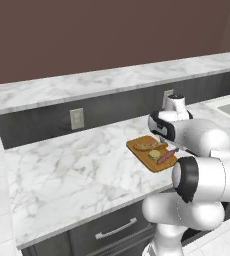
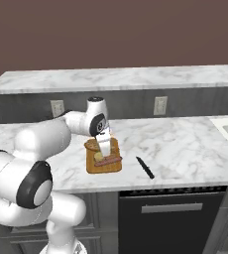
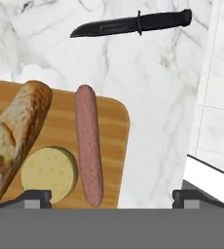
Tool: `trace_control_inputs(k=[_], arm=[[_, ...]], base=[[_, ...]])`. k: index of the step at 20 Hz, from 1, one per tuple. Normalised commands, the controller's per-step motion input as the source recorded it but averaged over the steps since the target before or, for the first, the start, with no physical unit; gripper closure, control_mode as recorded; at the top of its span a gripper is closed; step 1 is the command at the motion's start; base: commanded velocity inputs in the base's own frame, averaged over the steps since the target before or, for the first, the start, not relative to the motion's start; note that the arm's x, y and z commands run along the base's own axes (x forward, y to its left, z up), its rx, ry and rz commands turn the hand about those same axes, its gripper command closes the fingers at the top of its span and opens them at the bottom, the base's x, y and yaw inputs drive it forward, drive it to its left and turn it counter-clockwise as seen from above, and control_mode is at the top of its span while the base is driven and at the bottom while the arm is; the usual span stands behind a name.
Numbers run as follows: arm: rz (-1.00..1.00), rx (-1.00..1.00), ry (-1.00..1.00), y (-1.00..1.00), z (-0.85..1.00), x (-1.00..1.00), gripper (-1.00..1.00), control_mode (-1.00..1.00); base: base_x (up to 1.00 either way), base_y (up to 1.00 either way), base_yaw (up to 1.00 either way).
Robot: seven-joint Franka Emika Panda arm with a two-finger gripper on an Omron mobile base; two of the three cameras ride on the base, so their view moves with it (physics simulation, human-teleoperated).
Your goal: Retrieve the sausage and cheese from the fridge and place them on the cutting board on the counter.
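Two dark fingertips (image 3: 36, 196) of the gripper (image 3: 111, 197) spread wide, jaws empty, above the orange-brown wooden cutting board (image 3: 111, 126). Reddish-brown sausage (image 3: 89, 151) released flat at 12 o'clock, round yellow cheese (image 3: 48, 173) touching the tan bread loaf (image 3: 14, 141) at 10. Black knife (image 3: 133, 23) beyond on the white marble table (image 3: 153, 82). Both likely delivered.

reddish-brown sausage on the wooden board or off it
On it: the smooth reddish-brown sausage lies flat on the orange-brown wooden cutting board, beside the round yellowish cheese.

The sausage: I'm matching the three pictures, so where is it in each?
Left base view: the sausage lies on the board's near right edge, beside the arm.
Right base view: sausage on the board's front part, below the hand.
Hand view: sausage upright at centre.
Shared landmark: the board.
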Motion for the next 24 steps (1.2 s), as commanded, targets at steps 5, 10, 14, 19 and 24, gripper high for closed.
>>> trace_control_inputs(k=[5, 10, 14, 19, 24], arm=[[0.0, 0.0, 0.0, 0.0, 0.79, -0.42, -1.0, -1.0], [0.05, 0.0, 0.0, 0.0, 0.86, -0.65, -1.0, -1.0], [0.12, 0.0, 0.0, 0.0, 0.73, -0.56, -1.0, -1.0], [0.22, -0.01, 0.0, 0.01, 0.33, -0.35, -1.0, -1.0], [0.26, -0.07, -0.1, 0.09, 0.0, -0.63, -1.0, -1.0]], base=[[0.0, 0.0, 0.0], [0.0, 0.0, 0.0], [0.0, 0.0, 0.0], [0.0, 0.0, 0.0], [0.0, 0.0, 0.0]])
